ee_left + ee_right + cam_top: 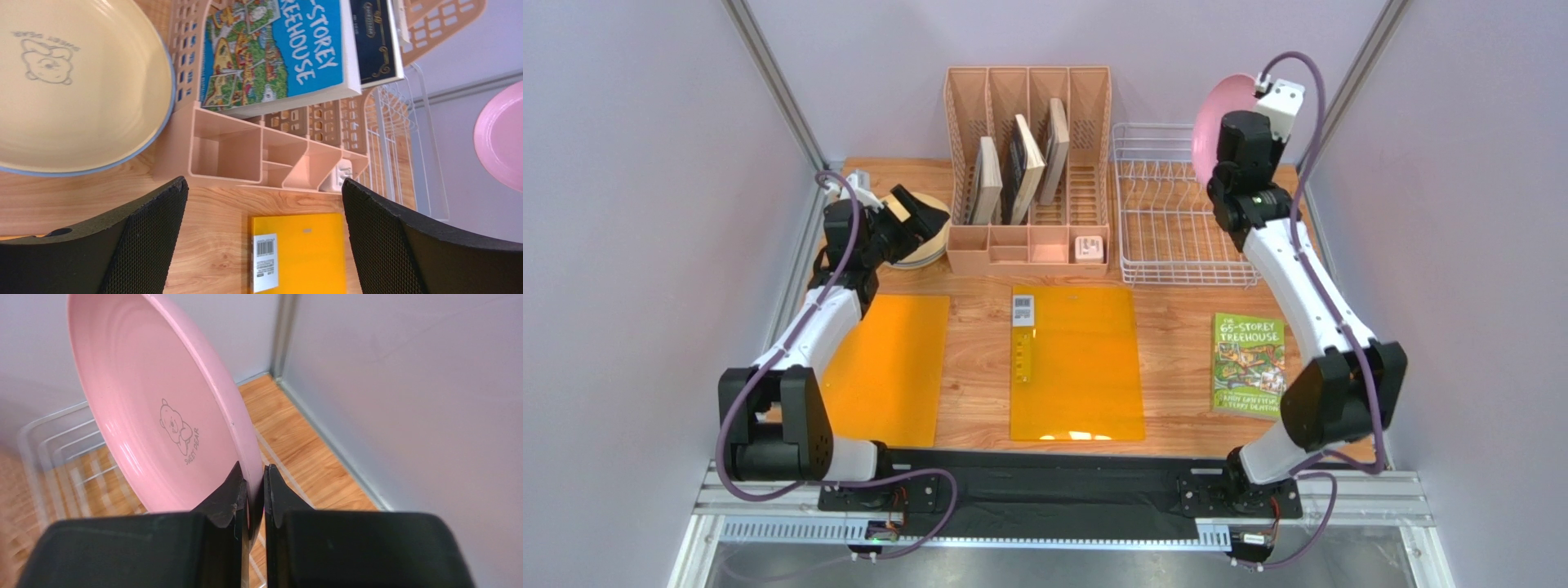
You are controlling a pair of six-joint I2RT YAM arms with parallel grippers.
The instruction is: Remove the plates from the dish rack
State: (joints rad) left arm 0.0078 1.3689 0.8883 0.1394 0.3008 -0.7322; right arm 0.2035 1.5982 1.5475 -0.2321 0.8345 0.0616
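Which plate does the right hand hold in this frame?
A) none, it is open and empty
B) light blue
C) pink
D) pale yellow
C: the right hand is shut on the rim of the pink plate, which it holds on edge over the dish rack.

Top view looks down from 6 o'clock; left wrist faces perhaps 3 o'clock, sharing the pink plate [503, 138] with the close right wrist view.
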